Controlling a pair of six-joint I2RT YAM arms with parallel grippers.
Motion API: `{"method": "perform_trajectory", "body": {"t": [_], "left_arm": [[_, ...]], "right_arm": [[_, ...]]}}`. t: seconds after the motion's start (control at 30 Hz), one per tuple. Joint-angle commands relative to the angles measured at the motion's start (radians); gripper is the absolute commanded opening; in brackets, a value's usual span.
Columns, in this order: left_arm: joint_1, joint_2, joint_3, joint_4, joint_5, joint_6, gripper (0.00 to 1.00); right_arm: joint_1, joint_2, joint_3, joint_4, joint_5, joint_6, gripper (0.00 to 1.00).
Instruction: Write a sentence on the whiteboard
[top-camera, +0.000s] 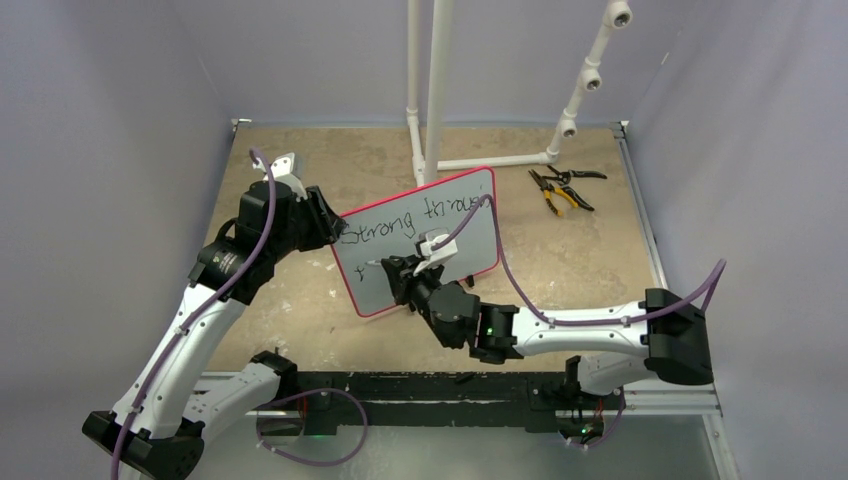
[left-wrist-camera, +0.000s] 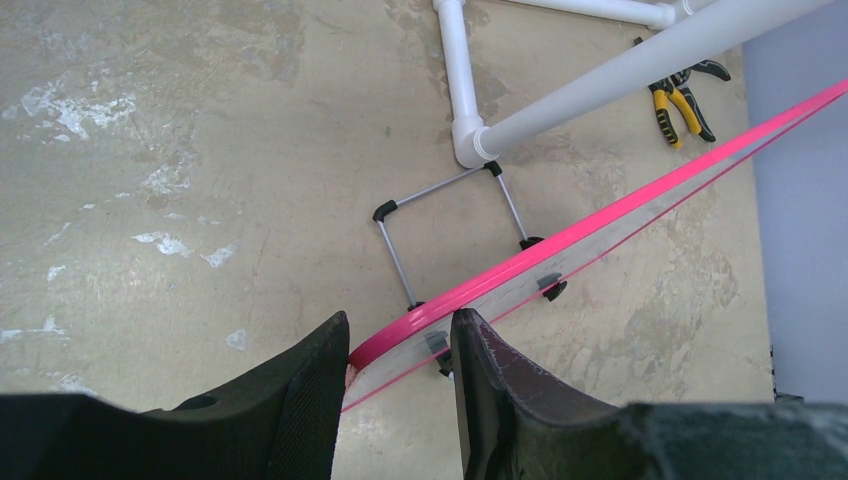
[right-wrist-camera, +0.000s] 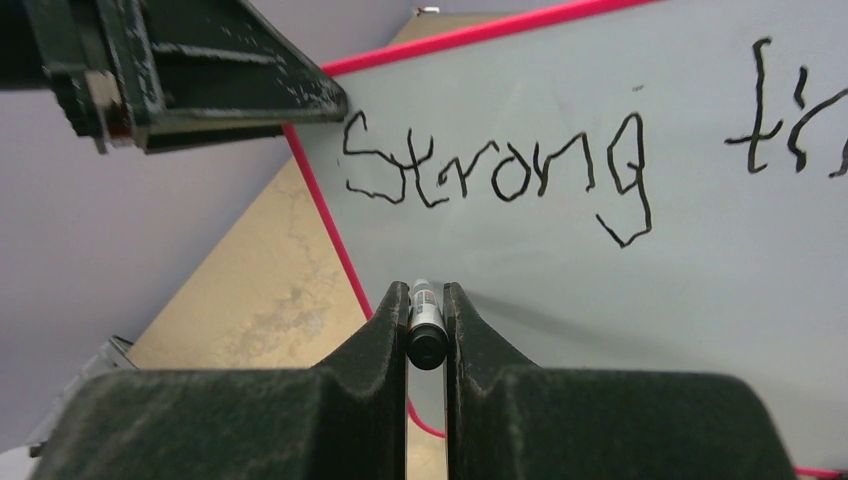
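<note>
The whiteboard stands tilted at mid-table on a wire stand, with a red border. Its top line of black writing reads "Strong throu", and the end is hidden behind my right arm's cable. My left gripper is shut on the board's upper left corner. In the left wrist view its fingers straddle the red edge. My right gripper is shut on a black marker. The marker points at the board's lower left area, under "Strong". I cannot tell whether the tip touches the board.
A white PVC pipe frame stands behind the board, with its base on the table. Yellow-and-black pliers and cutters lie at the back right. The board's wire stand rests behind it. Grey walls enclose the table.
</note>
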Motion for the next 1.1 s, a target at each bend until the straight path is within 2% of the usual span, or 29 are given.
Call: {"method": "perform_trajectory", "body": {"t": [0.0,0.7,1.07], "left_arm": [[0.0,-0.008,-0.002,0.033,0.017,-0.008,0.4],[0.0,-0.011,-0.008,0.032,0.019,-0.012,0.4],[0.0,-0.02,-0.014,0.03,0.023,-0.014,0.4]], "right_arm": [[-0.002,-0.028,-0.012,0.085,0.028,-0.041,0.0],[-0.027,0.064,0.049,0.077,0.027,-0.06,0.0],[-0.032,0.061,0.042,-0.022,0.015,0.011,0.0]]}}
